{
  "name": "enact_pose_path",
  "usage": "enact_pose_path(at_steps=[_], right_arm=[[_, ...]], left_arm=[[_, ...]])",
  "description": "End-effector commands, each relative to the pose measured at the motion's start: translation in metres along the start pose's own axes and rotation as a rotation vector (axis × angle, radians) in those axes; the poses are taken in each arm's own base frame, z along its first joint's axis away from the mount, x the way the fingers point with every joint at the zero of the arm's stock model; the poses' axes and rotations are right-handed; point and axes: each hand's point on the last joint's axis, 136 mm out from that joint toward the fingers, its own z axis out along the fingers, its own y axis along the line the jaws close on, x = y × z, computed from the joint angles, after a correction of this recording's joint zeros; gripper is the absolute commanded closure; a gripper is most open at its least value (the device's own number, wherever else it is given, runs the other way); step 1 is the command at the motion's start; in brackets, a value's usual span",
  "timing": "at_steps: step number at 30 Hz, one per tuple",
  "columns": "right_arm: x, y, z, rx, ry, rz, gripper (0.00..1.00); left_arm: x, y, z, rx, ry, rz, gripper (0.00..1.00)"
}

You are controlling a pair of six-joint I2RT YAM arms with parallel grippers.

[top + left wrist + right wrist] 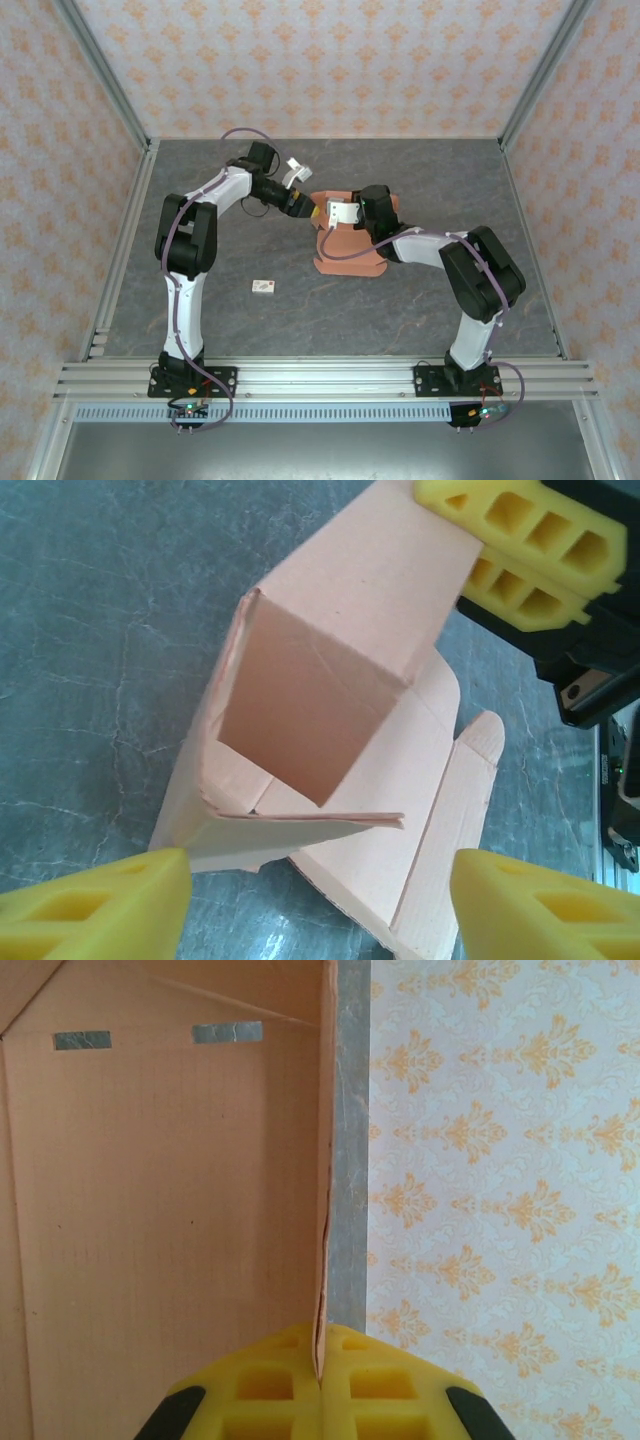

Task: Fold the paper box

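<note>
Top view, centre of frame: the paper box lies half-formed on the grey table, with both arms converging on it from either side. The wrist of the right arm covers the box's upper part, so only the lower, near edge is plain to see.

Right gripper: pads pressed together on the thin edge of an upstanding cardboard panel. In its own wrist view that panel is seen edge-on, and another face of the box takes up the left half of the frame. Two small slots are cut near that face's top, and grey shows through them. A narrow grey strip runs to the right of the edge, and past that is the patterned wallpaper.

Left gripper: fingers spread wide at the lower corners of its wrist view, with the box between them and ahead. The left finger sits just beside a folded wall of the box; I cannot tell whether they touch. The right finger is apart from the cardboard.

Left wrist view, box detail: one tall panel is raised and tilted, with a side wall folded against it to form an open corner. Flat flaps with rounded tabs lie on the table at lower right. The right gripper's yellow pads pinch the tall panel's top edge at the upper right of the frame, blocking that corner.

Surroundings: a small white tag lies alone on the table, lower left of the box and well apart from it. An aluminium rail runs along the bottom of the frame.
</note>
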Motion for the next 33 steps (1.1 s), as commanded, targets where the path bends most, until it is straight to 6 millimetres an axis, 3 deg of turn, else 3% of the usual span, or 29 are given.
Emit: enact_pose_path(at_steps=[1, 9, 14, 18, 25, 33], right_arm=[[0.004, 0.004, 0.004, -0.020, 0.024, 0.015, 1.00], [0.005, 0.002, 0.004, -0.021, 0.027, 0.019, 1.00], [0.005, 0.002, 0.003, -0.022, 0.029, 0.019, 1.00], [0.005, 0.001, 0.004, -0.024, 0.028, 0.019, 1.00], [0.005, 0.004, 0.005, -0.031, 0.032, 0.019, 1.00], [0.005, 0.003, 0.007, -0.033, 0.033, 0.021, 1.00]], left_arm=[[-0.006, -0.026, -0.009, 0.061, -0.019, 0.045, 0.34], [-0.005, -0.029, -0.005, 0.055, -0.018, 0.066, 0.35], [-0.004, -0.021, -0.018, -0.005, -0.018, 0.068, 0.36], [-0.010, -0.003, -0.028, -0.085, -0.067, 0.053, 0.30], [-0.027, 0.010, -0.019, -0.107, -0.090, 0.042, 0.21], [-0.032, 0.004, 0.004, -0.054, -0.050, 0.074, 0.16]])
